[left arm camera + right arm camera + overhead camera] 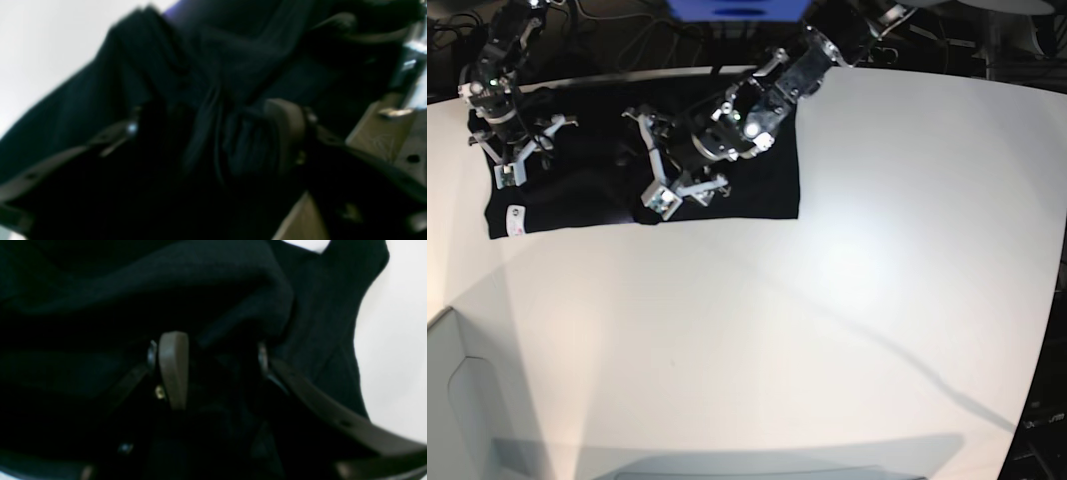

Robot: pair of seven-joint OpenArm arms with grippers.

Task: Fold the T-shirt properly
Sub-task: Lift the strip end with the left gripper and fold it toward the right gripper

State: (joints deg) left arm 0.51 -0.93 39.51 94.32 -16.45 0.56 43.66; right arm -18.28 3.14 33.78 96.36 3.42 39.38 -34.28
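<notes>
The black T-shirt (762, 185) lies bunched at the far left of the white table (847, 330), its small white tag (515, 220) at the near left corner. My left gripper (653, 160) hovers low over the shirt's middle with its jaws spread wide. In the left wrist view the gripper (206, 133) has rumpled cloth (100, 93) lying between its fingers, blurred. My right gripper (525, 150) hovers over the shirt's left part. Close up, this gripper (217, 366) stands part open with dark cloth (317, 323) filling the gap and heaped above the tips.
A blue object (737, 8) and dark cables (627, 40) sit behind the table's far edge. A pale raised panel (457, 400) stands at the near left corner. The table's right edge curves away at the lower right.
</notes>
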